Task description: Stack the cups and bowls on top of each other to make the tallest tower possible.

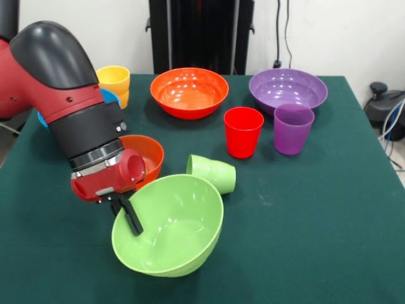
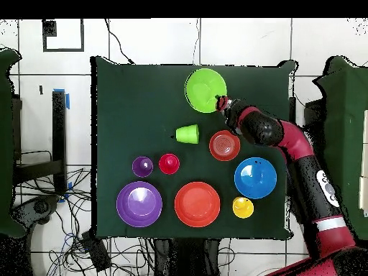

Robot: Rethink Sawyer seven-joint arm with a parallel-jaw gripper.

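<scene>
End effector [image 1: 130, 215] is clamped on the rim of the large glossy light-green plastic bowl [image 1: 171, 228], which is held tilted at the green worktop's [image 1: 304, 215] near edge. Rim grip should be kept firm and the bowl levelled before being stacked; the toppled light-green tumbler [image 1: 212, 173] lies just beside it.

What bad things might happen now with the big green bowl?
1. The gripper pinches just the rim of the large light-green plastic bowl, which is tilted, so it might slip.
2. The bowl sits close to the tipped light-green plastic cup and could bump it, sending it rolling.
</scene>
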